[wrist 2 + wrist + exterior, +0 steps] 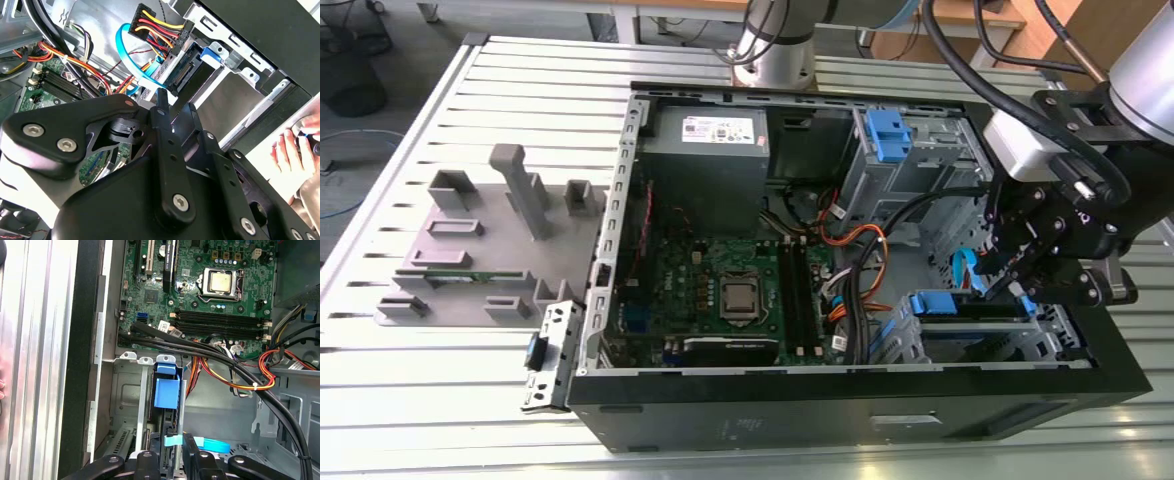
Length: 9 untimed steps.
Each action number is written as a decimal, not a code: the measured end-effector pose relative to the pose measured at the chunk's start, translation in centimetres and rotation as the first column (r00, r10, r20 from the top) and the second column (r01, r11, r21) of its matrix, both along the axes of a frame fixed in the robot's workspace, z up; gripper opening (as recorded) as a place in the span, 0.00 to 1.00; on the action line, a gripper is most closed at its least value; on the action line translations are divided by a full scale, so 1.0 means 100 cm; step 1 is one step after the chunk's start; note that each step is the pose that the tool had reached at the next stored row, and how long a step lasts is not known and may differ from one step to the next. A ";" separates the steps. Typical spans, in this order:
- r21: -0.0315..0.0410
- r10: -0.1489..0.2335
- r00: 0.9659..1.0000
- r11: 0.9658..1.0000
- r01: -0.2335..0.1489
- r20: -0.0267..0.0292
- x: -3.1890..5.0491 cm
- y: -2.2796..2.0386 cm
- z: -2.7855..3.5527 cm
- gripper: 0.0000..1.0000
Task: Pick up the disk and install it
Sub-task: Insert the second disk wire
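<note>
Just ahead of the jaws, the disk (167,405) stands on edge in its bay (131,390), long axis pointing into the case (1067,390). Jaws (167,107) look partly open, with the disk's near end between them.

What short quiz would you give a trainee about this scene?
1. True or false: the disk lies outside the computer case.
2. The end effector is nearest to: A) the disk, B) the power supply, C) the processor.
3. Which colour is the disk's plastic carrier frame?

Key: 1 false, it is inside the case; 2 A; 3 blue.
</note>
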<state>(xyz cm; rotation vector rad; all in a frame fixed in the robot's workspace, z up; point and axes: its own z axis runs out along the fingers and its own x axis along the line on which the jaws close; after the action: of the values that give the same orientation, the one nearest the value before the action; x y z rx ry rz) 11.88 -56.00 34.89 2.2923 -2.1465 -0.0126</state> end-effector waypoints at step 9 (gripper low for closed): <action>0.000 0.000 1.000 1.000 0.000 0.000 0.0000 0.0000 0.0024 0.32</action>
<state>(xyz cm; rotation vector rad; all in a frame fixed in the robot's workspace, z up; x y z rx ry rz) 11.88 -56.00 35.13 2.2924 -2.1466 -0.0127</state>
